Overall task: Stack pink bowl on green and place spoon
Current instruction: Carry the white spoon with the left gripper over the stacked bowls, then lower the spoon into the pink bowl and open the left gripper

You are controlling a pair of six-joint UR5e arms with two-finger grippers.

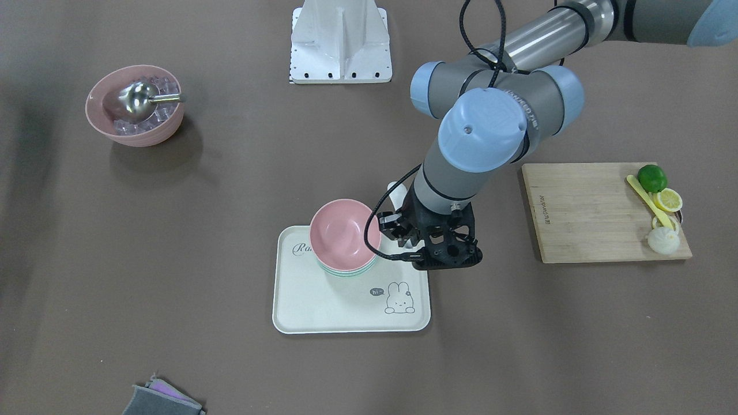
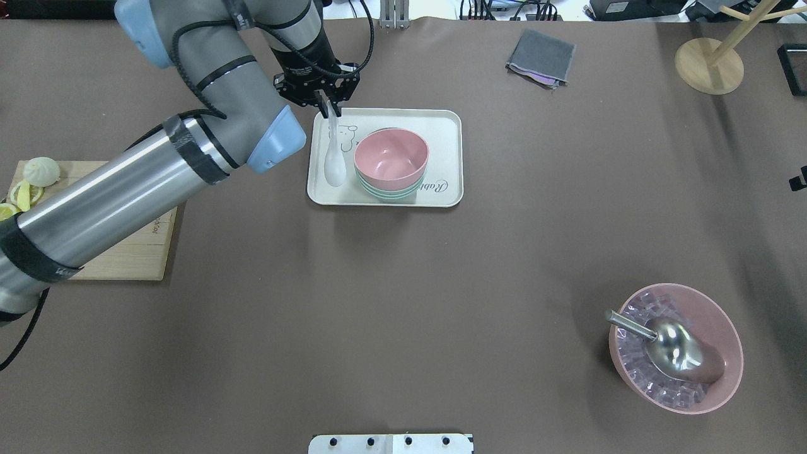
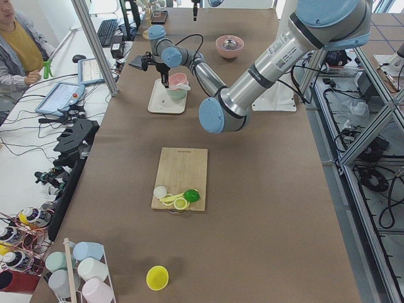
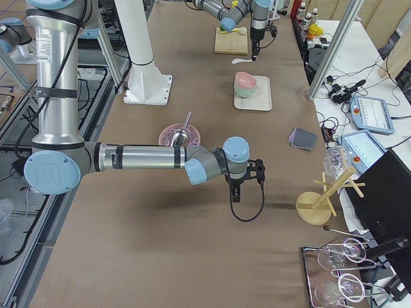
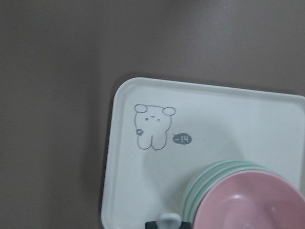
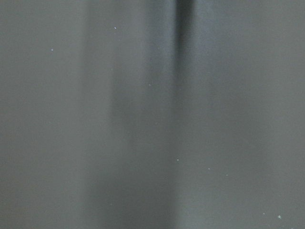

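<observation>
A pink bowl (image 2: 391, 154) sits nested on a stack of green bowls (image 2: 386, 192) on the white tray (image 2: 444, 129). It also shows in the front view (image 1: 341, 231). My left gripper (image 2: 328, 107) is shut on the handle of a white spoon (image 2: 334, 165). It holds the spoon in the air over the tray's left side, just beside the bowls. The left wrist view shows the tray (image 5: 138, 191), the pink bowl (image 5: 252, 202) and the spoon's end (image 5: 169, 220). My right gripper (image 4: 236, 187) hangs over bare table far away; I cannot tell its state.
A pink bowl of ice with a metal scoop (image 2: 674, 350) stands at the near right. A wooden cutting board (image 1: 594, 213) with lime and lemon pieces lies on my left. A grey cloth (image 2: 541, 57) and a wooden stand (image 2: 709, 63) are at the far side.
</observation>
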